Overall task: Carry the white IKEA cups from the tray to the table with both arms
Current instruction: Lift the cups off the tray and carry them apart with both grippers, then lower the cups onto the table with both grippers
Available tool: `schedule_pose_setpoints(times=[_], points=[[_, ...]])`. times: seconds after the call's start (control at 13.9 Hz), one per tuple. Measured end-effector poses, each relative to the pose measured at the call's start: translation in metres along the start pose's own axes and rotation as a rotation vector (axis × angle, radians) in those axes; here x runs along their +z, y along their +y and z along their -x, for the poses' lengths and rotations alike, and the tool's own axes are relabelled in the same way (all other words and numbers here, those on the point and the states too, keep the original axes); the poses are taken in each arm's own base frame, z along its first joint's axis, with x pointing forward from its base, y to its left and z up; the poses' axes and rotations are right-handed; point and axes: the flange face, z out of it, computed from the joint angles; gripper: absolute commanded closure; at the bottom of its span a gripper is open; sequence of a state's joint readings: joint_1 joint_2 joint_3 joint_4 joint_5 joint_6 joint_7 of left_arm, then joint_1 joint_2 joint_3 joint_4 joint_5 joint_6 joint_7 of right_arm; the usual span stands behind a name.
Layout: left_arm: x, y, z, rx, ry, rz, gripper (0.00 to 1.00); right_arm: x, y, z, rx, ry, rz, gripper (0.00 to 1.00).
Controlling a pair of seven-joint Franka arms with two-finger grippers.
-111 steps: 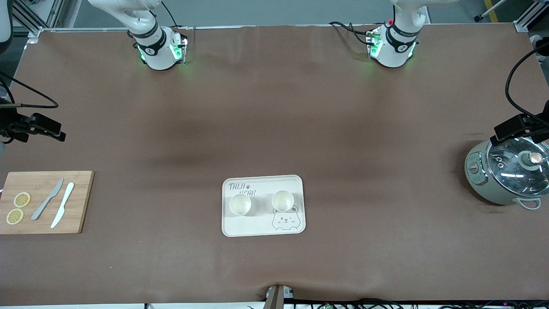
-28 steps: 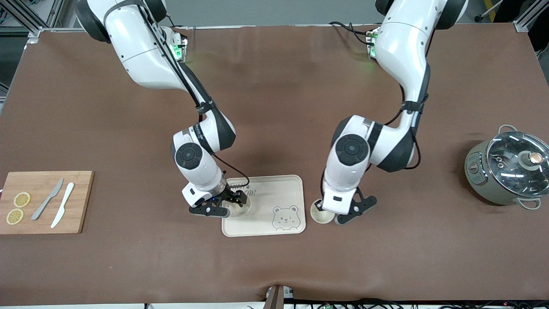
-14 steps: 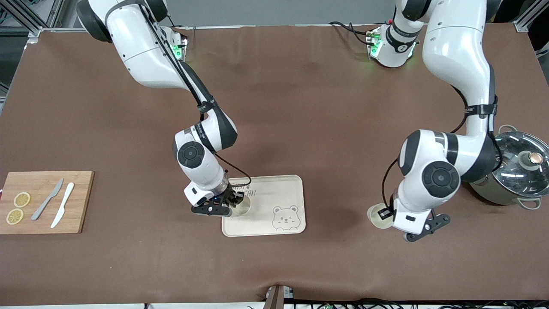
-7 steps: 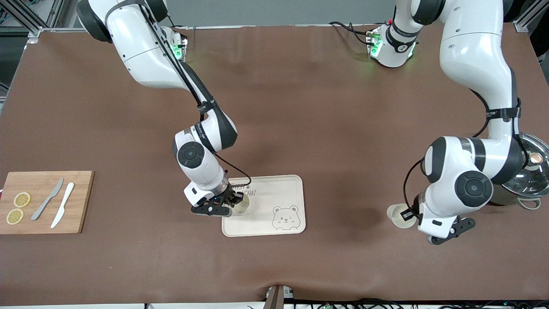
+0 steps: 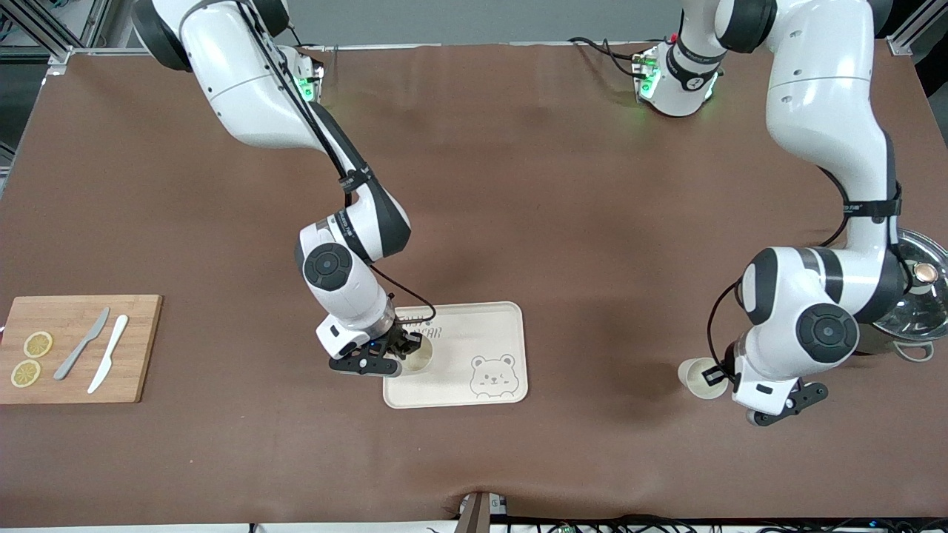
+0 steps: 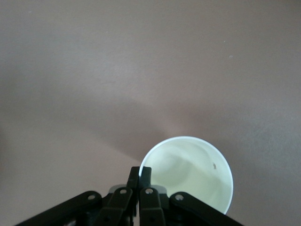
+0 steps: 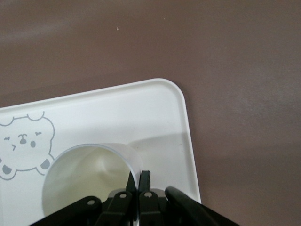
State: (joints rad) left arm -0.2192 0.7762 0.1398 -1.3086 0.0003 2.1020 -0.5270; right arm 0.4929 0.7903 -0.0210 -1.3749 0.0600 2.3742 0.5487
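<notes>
**One cup out over the cloth, one on the tray**

The carried cup point(image 5: 701, 377) hangs over the table point(image 5: 592, 222) near the left arm's end, its rim pinched by the left gripper point(image 5: 715, 374). The other cup point(image 5: 416, 354) sits in the tray point(image 5: 511, 326), rim pinched by the right gripper point(image 5: 398, 351).

The left arm point(image 5: 815, 222) covers most of a lidded pot point(image 5: 918, 296), which the front view's edge also cuts off. The right gripper point(image 5: 400, 350) hides part of a cup point(image 5: 421, 355) and some grey lettering on the tray point(image 5: 474, 326). In both wrist views the picture edge cuts off the cups point(image 6: 190, 176) point(image 7: 89, 181). The arms' upper ends run out of frame.
</notes>
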Motion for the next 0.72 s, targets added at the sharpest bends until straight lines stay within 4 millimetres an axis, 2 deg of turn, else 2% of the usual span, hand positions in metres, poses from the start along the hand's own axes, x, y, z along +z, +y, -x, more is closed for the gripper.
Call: schedule_pose_setpoints(times=[0.14,0.29,0.5,0.72], points=[[0.015,0.001,0.001,0.002,0.02,0.011,1.0,-0.03,0.002,-0.008,0.006,-0.02,0.017,1.0],[0.024,0.002,0.001,0.003,0.031,0.016,1.0,-0.077,0.016,-0.019,-0.001,-0.046,0.038,1.0],[0.031,0.003,0.001,0.004,0.038,0.02,1.0,-0.147,0.061,-0.037,-0.056,-0.097,0.064,1.0],[0.032,0.002,0.001,0.004,0.039,0.02,0.56,-0.197,0.122,-0.054,-0.126,-0.137,0.077,1.0]])
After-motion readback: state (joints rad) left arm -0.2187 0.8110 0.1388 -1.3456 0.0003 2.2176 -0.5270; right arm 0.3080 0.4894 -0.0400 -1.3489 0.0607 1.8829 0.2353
